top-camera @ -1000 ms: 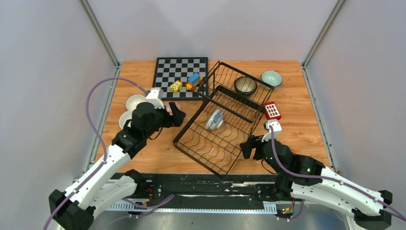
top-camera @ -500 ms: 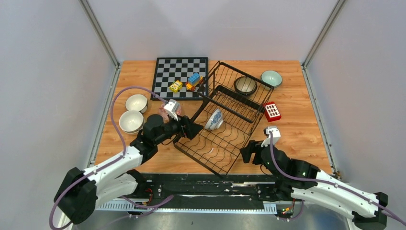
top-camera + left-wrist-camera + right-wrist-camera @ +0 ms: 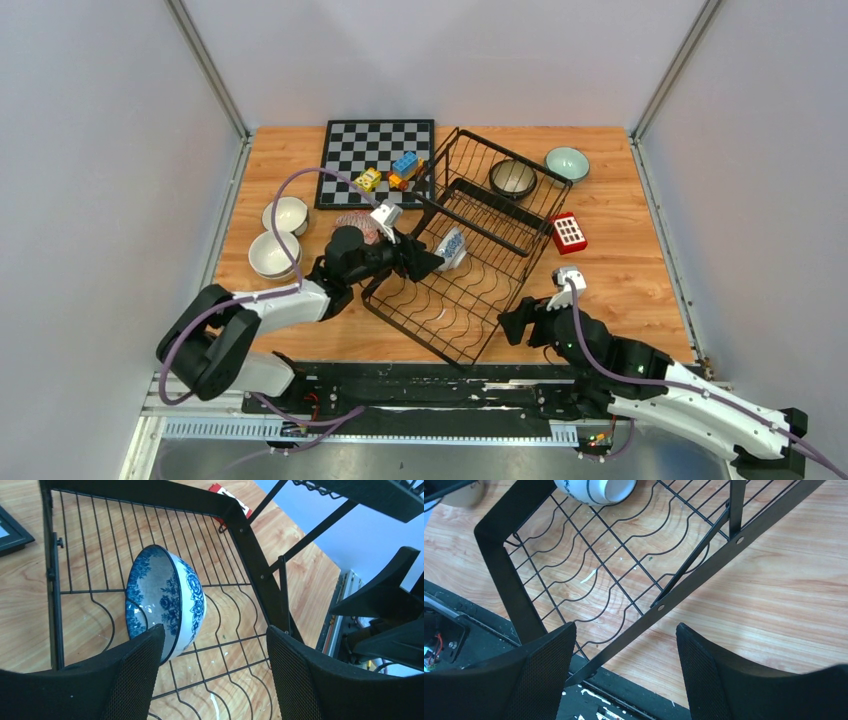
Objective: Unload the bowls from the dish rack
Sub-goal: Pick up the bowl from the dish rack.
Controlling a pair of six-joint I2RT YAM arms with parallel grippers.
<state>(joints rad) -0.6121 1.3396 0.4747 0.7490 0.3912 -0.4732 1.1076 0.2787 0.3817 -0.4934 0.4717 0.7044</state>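
The dish rack is a black wire basket set at an angle mid-table. A blue-and-white bowl lies on its side on the rack's grid floor. A dark bowl sits at the rack's far end. My left gripper reaches over the rack's left rim, open, just short of the patterned bowl, whose lower edge is behind one finger. My right gripper hangs open over the rack's near right rail, with nothing held. A mint bowl and two pale bowls stand on the table.
A chessboard lies at the back left with coloured toy blocks on it. A red block with white squares sits right of the rack. The arms' black base rail runs along the near edge.
My left arm has swung right from the two pale bowls, over the rack's rim, to the blue-and-white bowl. The right gripper has drawn back slightly toward the near edge.
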